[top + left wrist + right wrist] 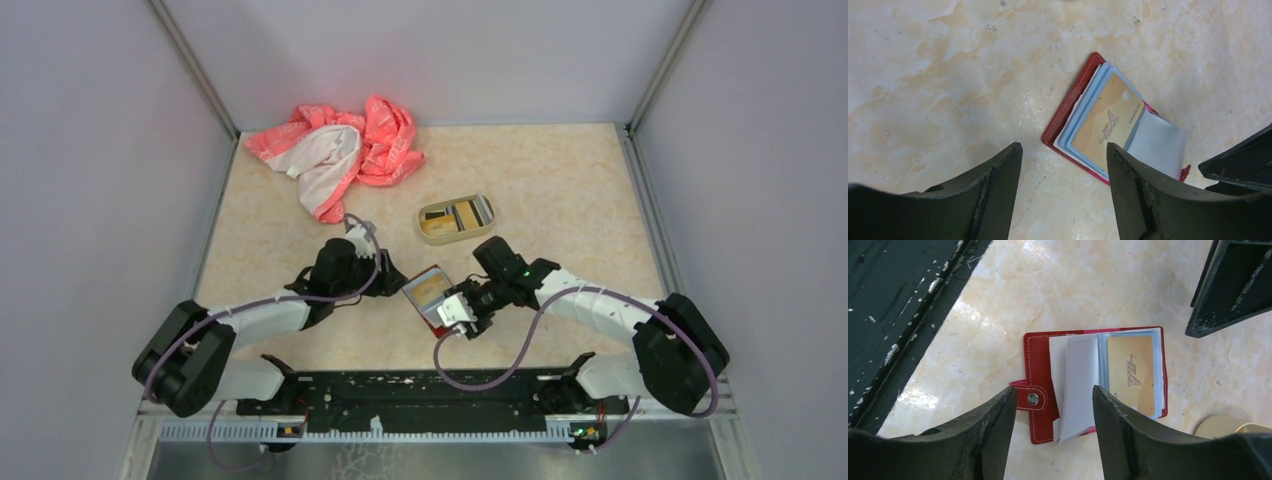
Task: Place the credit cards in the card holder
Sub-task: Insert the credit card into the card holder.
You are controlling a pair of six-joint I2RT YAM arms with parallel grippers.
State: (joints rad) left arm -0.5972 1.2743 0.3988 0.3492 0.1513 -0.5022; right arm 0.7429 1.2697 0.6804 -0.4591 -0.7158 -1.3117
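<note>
Between the left gripper (1063, 148) and right gripper (1053, 390), both open and empty, the red card holder (432, 297) lies open on the table (560, 200). Its pockets (1080, 380) look thin and floppy, so the stiff red edge (1037, 360) seems best to grab.

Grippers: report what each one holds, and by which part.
Nothing is held. Left gripper and right gripper both stand open over the card holder, lying open on the table.

The card holder (1064, 116) lies open on the table (948, 75), a gold card (1105, 125) sleeved inside. The left gripper (1063, 150) gapes empty.
</note>
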